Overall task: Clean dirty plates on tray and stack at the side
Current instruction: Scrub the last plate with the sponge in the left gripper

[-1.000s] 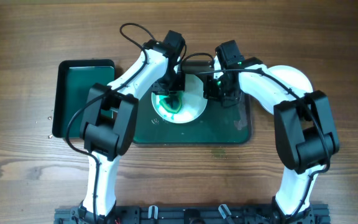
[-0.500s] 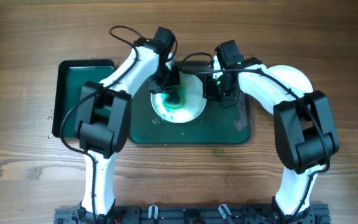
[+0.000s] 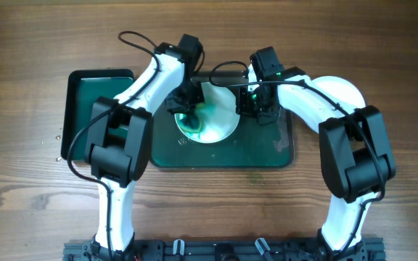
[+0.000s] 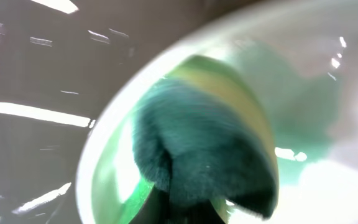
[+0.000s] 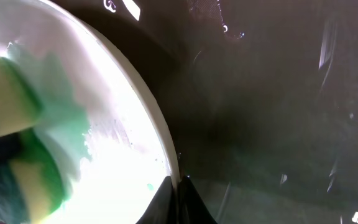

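One dirty plate point(image 3: 220, 119) lies on the tray point(image 3: 267, 152), white with a teal-green smear over its left half. My left gripper point(image 3: 189, 110) is shut on a green and yellow sponge point(image 4: 210, 137) and presses it on the plate's left part point(image 4: 328, 74). My right gripper point(image 3: 242, 107) is shut on the plate's right rim point(image 5: 166, 155), one finger on each side. The sponge also shows in the right wrist view point(image 5: 17, 155) beside the tray floor point(image 5: 278, 124). Other white plates are in view right of the big tray.
A smaller, narrower deep green tray point(image 3: 96, 109) stands on the wooden table left of the big tray, with no sponge in it. Small wet marks lie on the big tray's right part point(image 3: 280, 145).
My left gripper has slid the sponge from the plate's middle toward its left side, spreading the green smear. The right gripper has stayed on the rim.
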